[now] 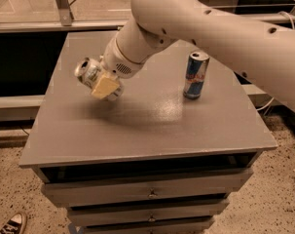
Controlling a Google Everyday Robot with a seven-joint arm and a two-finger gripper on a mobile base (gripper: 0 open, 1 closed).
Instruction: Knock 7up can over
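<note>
The 7up can [87,71] is a short silver can with a pull-tab top. It is held in my gripper above the left part of the grey table [137,126], tilted hard, with its top facing up and to the left. My gripper [105,87], with its yellowish tip, is right against the can's lower right side. The big white arm reaches in from the upper right. The can's lower part is hidden behind the gripper.
A taller blue-and-silver can with a red logo [195,75] stands upright right of centre. The table has drawers [149,194] under its front edge. A glass-and-metal railing [62,6] runs behind. A shoe [10,223] lies on the floor at the bottom left.
</note>
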